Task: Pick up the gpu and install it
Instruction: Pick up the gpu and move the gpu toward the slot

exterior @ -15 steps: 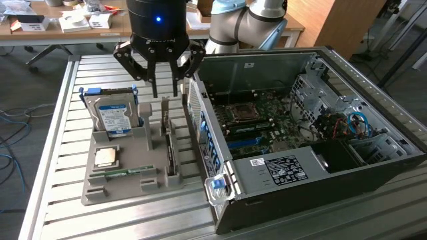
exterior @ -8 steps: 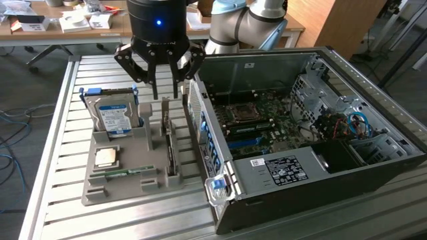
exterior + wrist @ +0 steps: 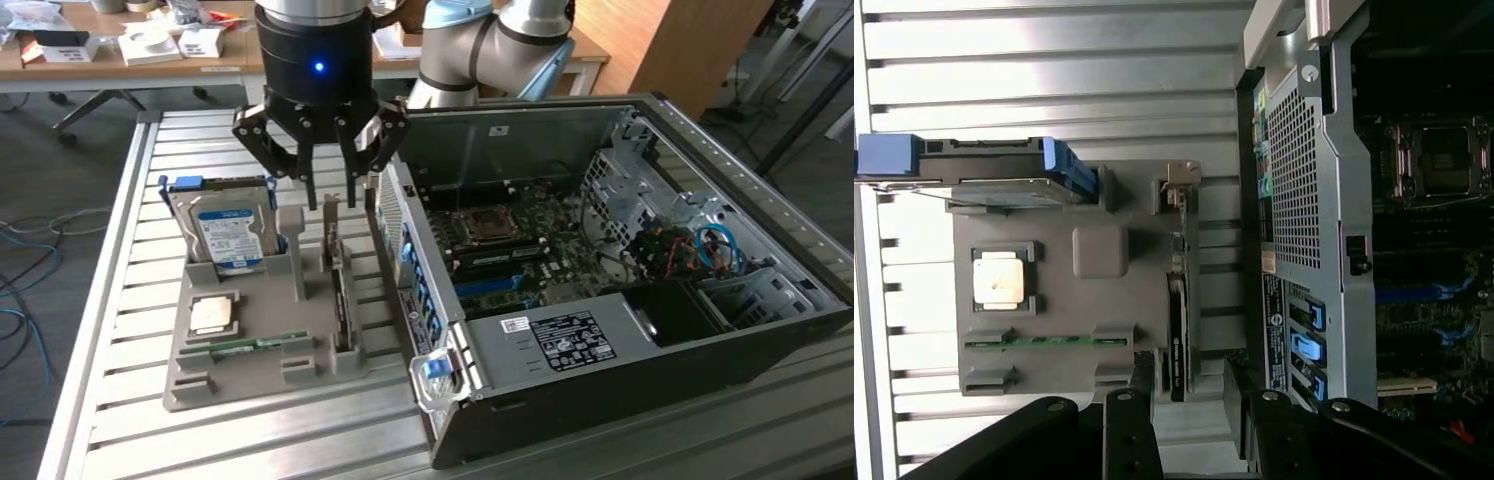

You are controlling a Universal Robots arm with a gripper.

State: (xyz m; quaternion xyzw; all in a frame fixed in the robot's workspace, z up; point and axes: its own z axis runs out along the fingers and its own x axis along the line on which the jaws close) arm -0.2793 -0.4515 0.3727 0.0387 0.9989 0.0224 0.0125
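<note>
In the exterior view the gripper (image 3: 334, 203) hangs empty, jaws part open, just above the far end of the gpu (image 3: 342, 305). The card stands on edge in the grey tray (image 3: 200, 385) slot nearest the computer case (image 3: 561, 420), long axis running far to near. In the wrist view the gpu (image 3: 1176, 335) is a thin black strip, lined up with the gap between the fingers (image 3: 1129, 430).
</note>
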